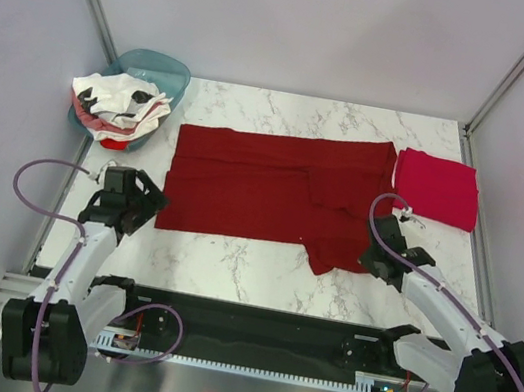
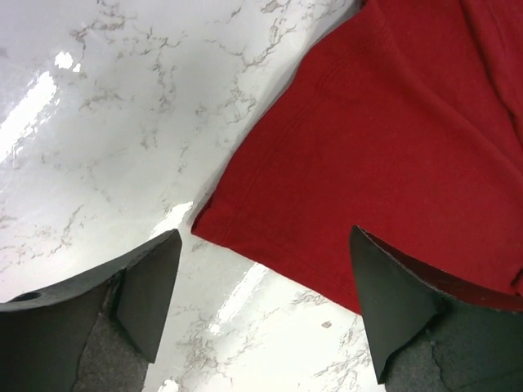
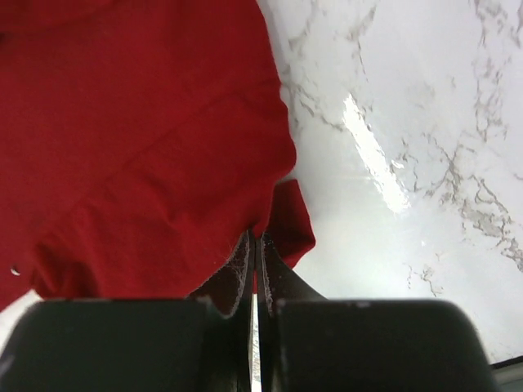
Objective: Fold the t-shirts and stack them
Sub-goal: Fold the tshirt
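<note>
A dark maroon-red t-shirt lies spread on the marble table, partly folded. My left gripper is open just above the table at the shirt's near left corner, with one finger over bare marble and the other over the cloth edge. My right gripper is shut on the shirt's right edge, pinching a fold of cloth. A folded crimson-pink t-shirt lies at the right. White t-shirts with black and red marks are piled at the back left.
A teal plastic basin holds the white pile at the back left corner. Grey walls enclose the table on three sides. A black rail runs along the near edge.
</note>
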`<state>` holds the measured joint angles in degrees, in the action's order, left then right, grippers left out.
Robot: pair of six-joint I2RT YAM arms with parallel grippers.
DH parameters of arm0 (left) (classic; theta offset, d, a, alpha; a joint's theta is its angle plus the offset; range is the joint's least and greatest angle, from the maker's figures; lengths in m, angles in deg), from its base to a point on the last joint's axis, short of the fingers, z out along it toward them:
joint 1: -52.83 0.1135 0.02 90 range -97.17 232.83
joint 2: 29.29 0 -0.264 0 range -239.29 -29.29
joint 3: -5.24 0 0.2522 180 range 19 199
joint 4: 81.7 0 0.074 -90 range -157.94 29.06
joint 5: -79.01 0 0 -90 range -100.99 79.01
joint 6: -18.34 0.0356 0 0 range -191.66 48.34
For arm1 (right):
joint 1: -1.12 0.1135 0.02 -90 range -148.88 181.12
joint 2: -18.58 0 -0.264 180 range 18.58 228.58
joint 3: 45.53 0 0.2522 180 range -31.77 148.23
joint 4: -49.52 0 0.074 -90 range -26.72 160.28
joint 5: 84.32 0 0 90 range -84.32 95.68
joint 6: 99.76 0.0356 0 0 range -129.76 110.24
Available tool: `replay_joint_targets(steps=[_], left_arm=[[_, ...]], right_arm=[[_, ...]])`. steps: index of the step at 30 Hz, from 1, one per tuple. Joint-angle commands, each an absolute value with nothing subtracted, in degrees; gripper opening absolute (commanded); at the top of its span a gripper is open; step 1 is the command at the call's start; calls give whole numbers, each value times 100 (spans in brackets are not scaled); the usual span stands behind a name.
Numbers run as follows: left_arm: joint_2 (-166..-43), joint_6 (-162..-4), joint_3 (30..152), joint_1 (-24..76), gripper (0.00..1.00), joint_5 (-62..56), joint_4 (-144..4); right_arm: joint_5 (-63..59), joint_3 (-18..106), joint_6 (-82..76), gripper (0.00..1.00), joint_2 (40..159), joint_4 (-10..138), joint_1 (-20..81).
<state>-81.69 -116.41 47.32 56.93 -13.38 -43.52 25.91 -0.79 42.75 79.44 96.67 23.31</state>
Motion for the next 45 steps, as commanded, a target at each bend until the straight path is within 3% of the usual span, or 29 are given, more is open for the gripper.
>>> replay_joint_targets(steps=[1,10,15,24,27,30,43,45], left_arm=[[-8123,-11919,4774,5705,88,-1484,-3965],[-8431,-12175,4845,5696,82,-1346,-3472],[-8729,-12307,4915,5696,71,-1415,-3481],[-9635,-12509,5257,5687,68,-1732,-3559],[-9837,-12492,5310,5696,56,-1741,-3621],[-9995,-12527,5328,5687,51,-1671,-3709],[-10214,-12624,5389,5696,50,-1627,-3937],[-10303,-12597,5425,5696,34,-1539,-4042]], right_arm=[[2958,320,4087,2,7878,9607,2353],[3389,331,3770,2,7651,9151,2353],[3477,75,3744,2,7483,8860,2353],[3451,-153,3717,3,7167,8736,2353],[3469,-188,3708,3,7070,8710,2353],[3460,-189,3700,3,7061,8692,2353],[3363,-224,3691,3,7061,8596,2353],[3354,-233,3700,3,7035,8587,2353]])
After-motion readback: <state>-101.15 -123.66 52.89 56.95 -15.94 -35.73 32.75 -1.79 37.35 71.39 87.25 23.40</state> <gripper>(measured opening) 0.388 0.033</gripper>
